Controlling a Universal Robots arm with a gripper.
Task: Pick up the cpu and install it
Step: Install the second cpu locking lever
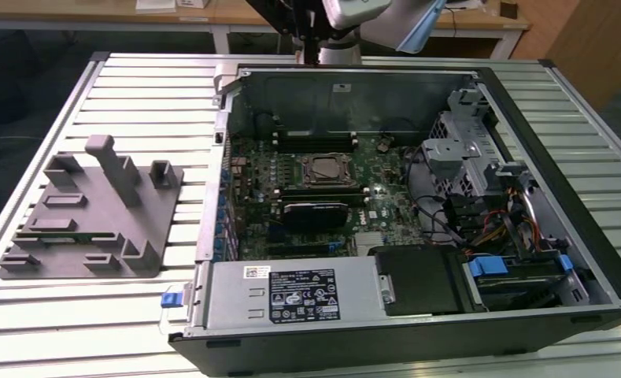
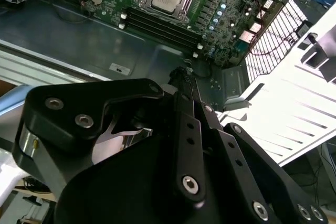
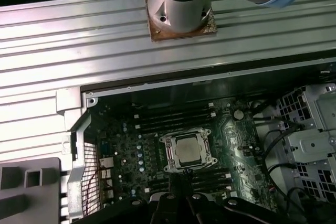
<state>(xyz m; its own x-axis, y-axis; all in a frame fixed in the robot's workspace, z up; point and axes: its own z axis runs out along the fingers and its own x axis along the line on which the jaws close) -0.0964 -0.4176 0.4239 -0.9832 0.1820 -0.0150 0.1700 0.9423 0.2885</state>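
The cpu [image 3: 187, 149] lies flat in the motherboard socket [image 3: 169, 162] inside the open computer case [image 1: 562, 157] on the table [image 1: 142, 87]. Square, it has no long axis; its metal top faces up. The gripper [image 3: 181, 181] hangs above, nearer the case wall, clenched on nothing, apart from the chip.

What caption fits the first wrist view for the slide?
Wrist camera looking down into the open computer case: the cpu sits in the motherboard socket, gripper hanging high above, nearer the case wall.
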